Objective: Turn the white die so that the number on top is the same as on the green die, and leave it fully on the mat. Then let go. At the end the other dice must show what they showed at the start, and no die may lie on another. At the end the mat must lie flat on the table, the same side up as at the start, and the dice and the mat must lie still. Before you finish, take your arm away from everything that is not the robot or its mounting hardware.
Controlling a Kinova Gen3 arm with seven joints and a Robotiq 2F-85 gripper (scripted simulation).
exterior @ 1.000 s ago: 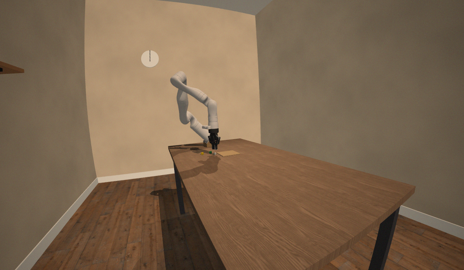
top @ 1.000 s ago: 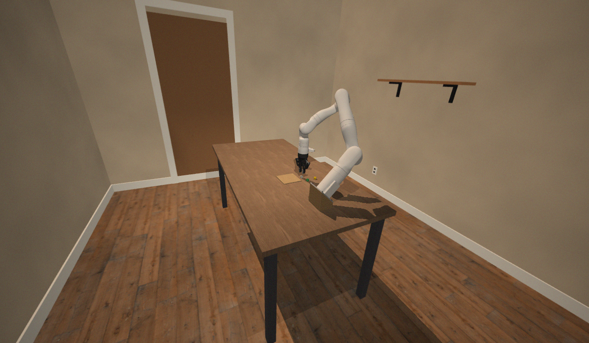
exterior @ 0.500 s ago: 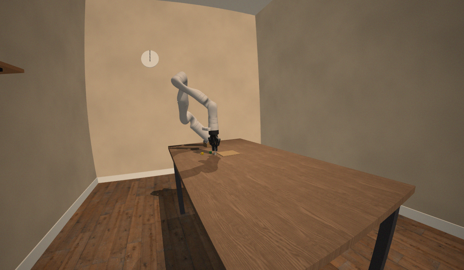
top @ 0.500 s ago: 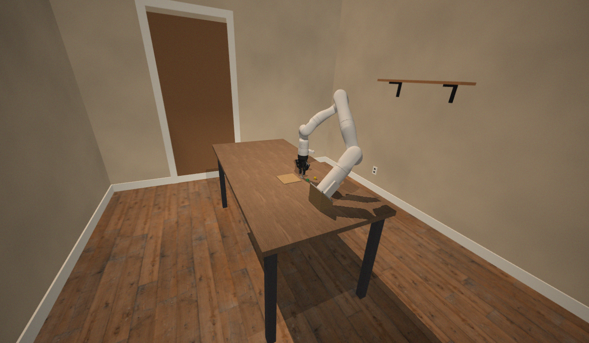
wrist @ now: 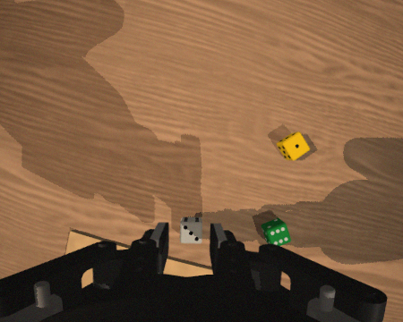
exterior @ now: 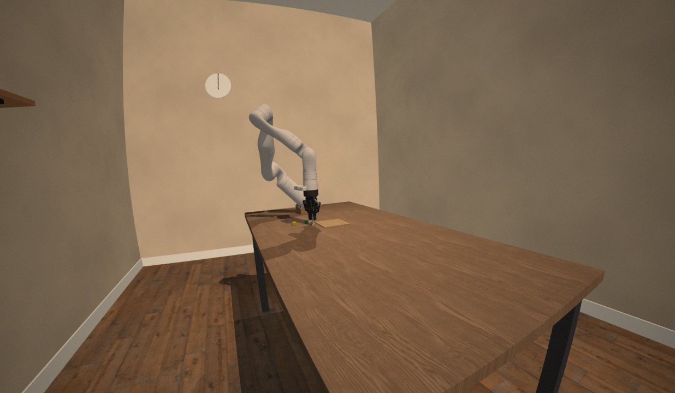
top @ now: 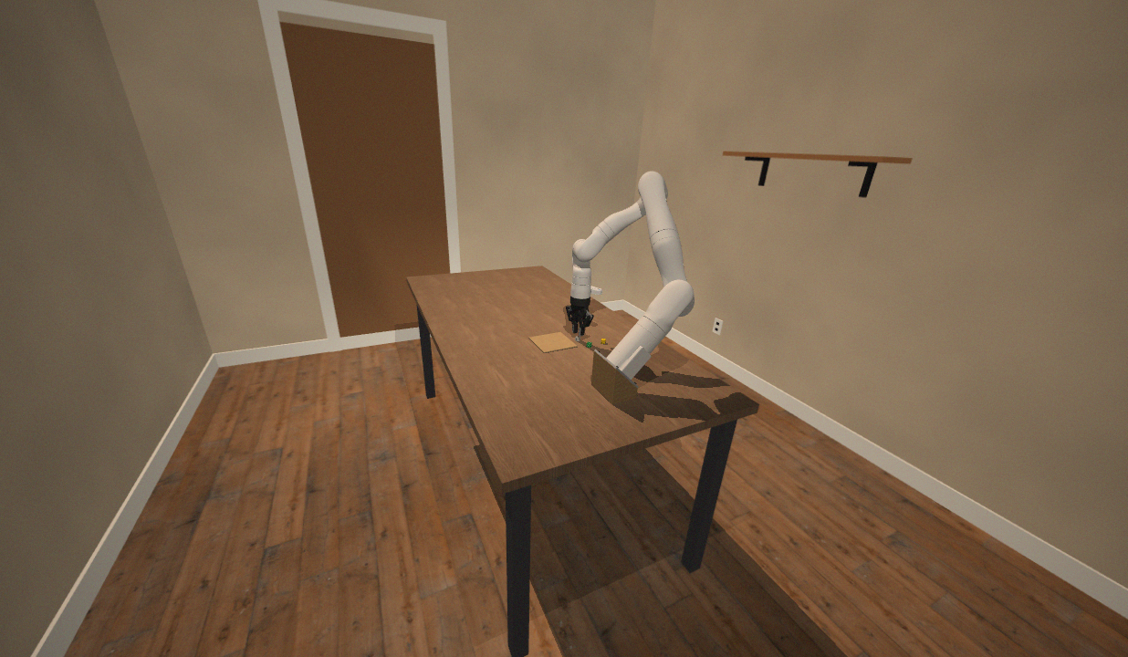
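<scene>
The white die (wrist: 192, 236) (exterior: 313, 224) (top: 577, 338) lies on the table just beside the mat, three pips on top. My gripper (wrist: 189, 236) (exterior: 312, 219) (top: 579, 333) points down and is partly open around it, with a gap on each side of the die in the wrist view. The green die (wrist: 276, 233) (exterior: 306, 221) (top: 589, 344) shows six on top. The yellow die (wrist: 295, 146) (exterior: 294, 223) (top: 602, 341) shows one. The tan mat (wrist: 188, 267) (exterior: 332, 223) (top: 553, 342) lies flat, partly hidden by the gripper in the wrist view.
All three dice lie off the mat on the brown table (top: 502, 391) (exterior: 403, 273). The green die is close to the right finger's side in the wrist view, and the yellow die is farther up. The arm's base (top: 615, 383) stands near the dice.
</scene>
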